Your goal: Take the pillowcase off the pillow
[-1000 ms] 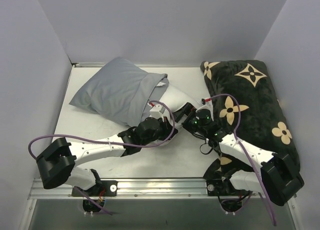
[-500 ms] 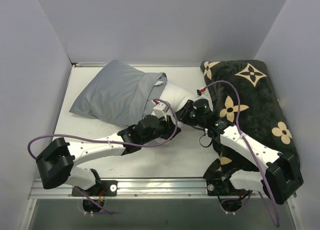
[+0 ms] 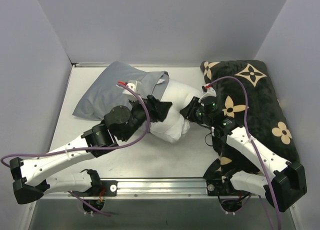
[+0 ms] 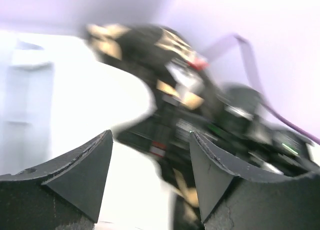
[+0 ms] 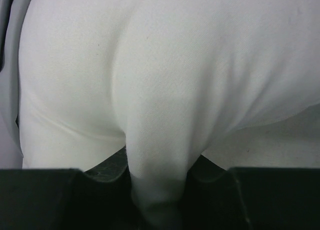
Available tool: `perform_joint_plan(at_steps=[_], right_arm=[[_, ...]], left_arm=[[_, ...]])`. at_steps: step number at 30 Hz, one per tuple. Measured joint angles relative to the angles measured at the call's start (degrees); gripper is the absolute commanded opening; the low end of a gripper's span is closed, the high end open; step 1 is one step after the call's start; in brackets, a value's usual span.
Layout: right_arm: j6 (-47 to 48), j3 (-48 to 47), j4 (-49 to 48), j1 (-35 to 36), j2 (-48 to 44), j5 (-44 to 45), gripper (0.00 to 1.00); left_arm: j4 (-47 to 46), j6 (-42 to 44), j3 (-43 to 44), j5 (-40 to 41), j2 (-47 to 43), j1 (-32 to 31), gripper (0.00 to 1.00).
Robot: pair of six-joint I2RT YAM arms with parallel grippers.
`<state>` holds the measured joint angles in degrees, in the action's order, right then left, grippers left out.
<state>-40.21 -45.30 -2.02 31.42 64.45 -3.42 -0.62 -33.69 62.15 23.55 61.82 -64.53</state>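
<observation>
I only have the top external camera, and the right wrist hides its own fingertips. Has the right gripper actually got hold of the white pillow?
Observer: Yes. The right wrist view shows a fold of the pillow pinched in the right gripper.
Operator: And the left one, is it gripping the pillowcase?
Observer: No. In the left wrist view the left gripper is open and holds nothing, though that picture is blurred.
</observation>
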Motion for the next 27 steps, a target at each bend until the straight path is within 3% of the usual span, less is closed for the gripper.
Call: perform_joint_plan(at_steps=[6,7,14,20,27], right_arm=[[1.79,-3.43,2.89,-0.33,-0.22,-1.2,0.0],[2.03,-4.02,3.15,-0.33,-0.22,-1.4,0.0],[2.99,-5.99,4.26,-0.33,-0.2,-2.4,0.0],[3.02,-6.84,6.1,-0.33,-0.2,-2.62,0.0],[3.67,-8.98,8.09,-0.33,-0.2,-2.62,0.0]], left_arm=[[10.16,4.68,3.15,12.94,1.38,4.33,0.77],[11.34,5.64,3.15,13.53,2.32,4.87,0.87],[15.45,10.21,3.15,11.58,8.37,9.01,0.89],[15.41,10.93,2.95,11.23,9.14,11.96,0.82],[14.1,12.0,1.22,6.73,9.2,14.1,0.87]])
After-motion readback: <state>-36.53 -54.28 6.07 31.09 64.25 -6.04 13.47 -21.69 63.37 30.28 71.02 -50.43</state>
